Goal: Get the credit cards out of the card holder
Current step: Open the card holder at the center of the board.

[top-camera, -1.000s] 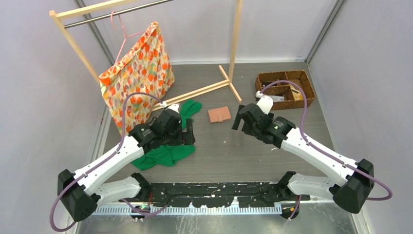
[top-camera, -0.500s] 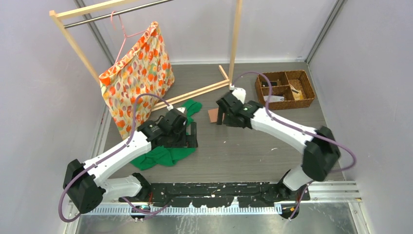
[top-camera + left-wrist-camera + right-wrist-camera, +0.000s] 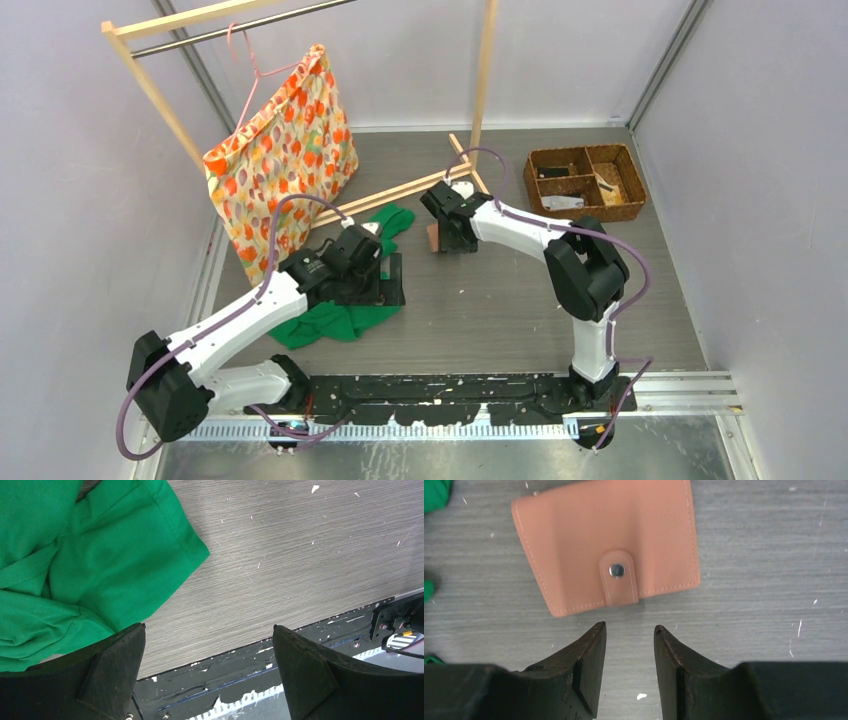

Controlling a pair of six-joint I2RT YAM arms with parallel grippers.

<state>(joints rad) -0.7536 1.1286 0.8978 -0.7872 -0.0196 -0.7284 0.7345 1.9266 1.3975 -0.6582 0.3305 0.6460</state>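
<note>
The grey wood-grain table (image 3: pixel 500 300) sat between pale walls, with a wicker basket (image 3: pixel 600 214) at its 2 o'clock. From above, the card holder (image 3: pixel 606 545), near the table's middle, was almost wholly hidden under the right gripper (image 3: pixel 629 630). It lay folded with its snap tab (image 3: pixel 618 577) down, so no cards showed. The right fingers stood a narrow gap apart and empty, with the holder just clear at their 12 o'clock. The left gripper (image 3: pixel 208 626) gaped wide and empty, with a green cloth (image 3: pixel 75 555) at its 10 o'clock.
</note>
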